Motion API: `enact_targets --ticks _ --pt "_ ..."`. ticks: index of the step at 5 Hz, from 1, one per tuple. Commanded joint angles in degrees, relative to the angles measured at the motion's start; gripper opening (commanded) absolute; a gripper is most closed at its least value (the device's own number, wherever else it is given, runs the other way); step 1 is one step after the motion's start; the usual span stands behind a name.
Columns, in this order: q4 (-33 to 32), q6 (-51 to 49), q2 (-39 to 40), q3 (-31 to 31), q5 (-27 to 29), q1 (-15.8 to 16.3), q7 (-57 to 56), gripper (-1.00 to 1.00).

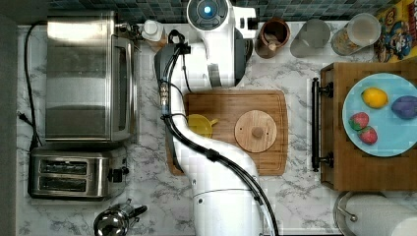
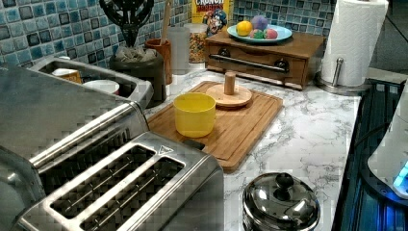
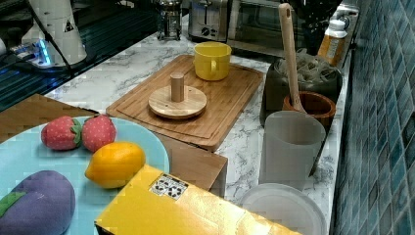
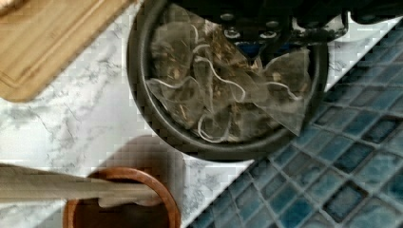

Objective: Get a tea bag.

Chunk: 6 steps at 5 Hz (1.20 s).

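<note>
Gripper point(image 4: 259, 45) is positioned over the dark canister point(image 4: 157, 128) of tea bags point(image 4: 209, 90) on the marble bench point(image 4: 71, 123); jaws are nearly shut.

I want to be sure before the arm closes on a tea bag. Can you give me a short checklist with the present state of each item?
1. Gripper over the dark container of tea bags: ok, the wrist view looks straight down into it.
2. Tea bags available: ok, several mesh pyramid bags with strings lie inside.
3. One bag singled out between the fingers: cannot tell, the bags overlap and the fingertips are hard to make out.
4. Fingers open or shut: almost shut.
5. Wooden cup with its wooden utensil clear of the container: ok, it stands beside it, apart.
6. Yellow mug ready on the cutting board: ok, upright.
</note>
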Motion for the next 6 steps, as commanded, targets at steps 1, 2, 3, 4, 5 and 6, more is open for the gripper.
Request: enact_targets --ticks 1,2,3,4,5,6 --pt "4.1 -2.3 -7.6 -0.2 -0.2 0.3 0.2 -1.00" --pt "0.2 1.2 -12.9 0.9 1.4 -1.2 -1.0 -1.00" --pt "-0.9 0.5 -15.7 1.2 1.9 -1.5 -2.3 -1.00" --pt "0.8 -6.3 -15.0 1.6 2.7 -1.6 -5.2 -1.00" --pt "-2.4 -11.6 -16.2 2.0 3.9 -1.9 -6.9 -1.00" --pt "-8.7 -14.0 -18.5 3.1 5.4 -3.1 -9.3 -1.00"
